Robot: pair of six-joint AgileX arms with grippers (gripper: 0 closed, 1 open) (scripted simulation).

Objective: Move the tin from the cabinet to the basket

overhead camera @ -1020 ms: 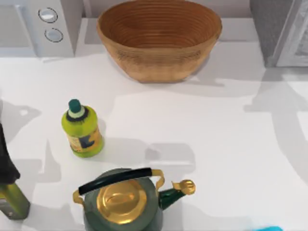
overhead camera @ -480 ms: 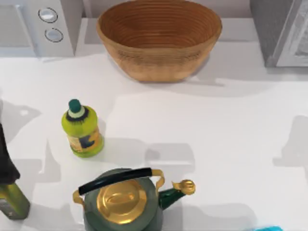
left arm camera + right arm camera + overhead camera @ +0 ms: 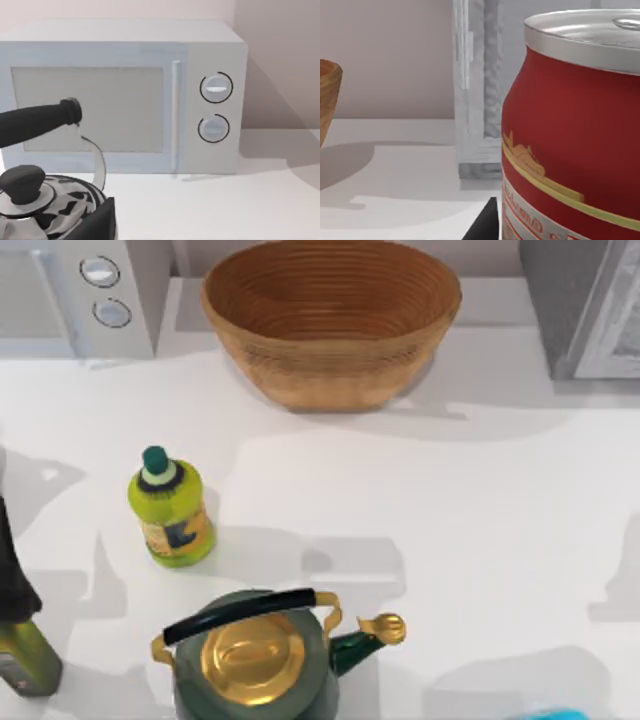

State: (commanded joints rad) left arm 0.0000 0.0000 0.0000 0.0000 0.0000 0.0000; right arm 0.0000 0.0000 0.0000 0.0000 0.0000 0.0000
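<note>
In my right wrist view the tin [image 3: 570,135] looms very close, its red side and silver pull-tab top taking up the right half of the frame, with a dark piece of my own gripper at the bottom edge beside it; my fingers are holding the tin. Behind the tin stands the pale edge of the cabinet door [image 3: 477,90], and at the far left of that frame a sliver of the basket [image 3: 327,100] shows. From above, the basket [image 3: 330,325] sits at the top middle of the frame with nothing in it, and the cabinet [image 3: 585,305] fills the upper right corner. So I judge the task under way: the tin is out of the cabinet, in my right gripper, and the carry across to the basket is left to finish. The tin carries a gold emblem, a yellow stripe and pale lettering too cropped to read. My left arm looks idly at a white microwave [image 3: 125,95] and a patterned kettle [image 3: 45,200].
</note>
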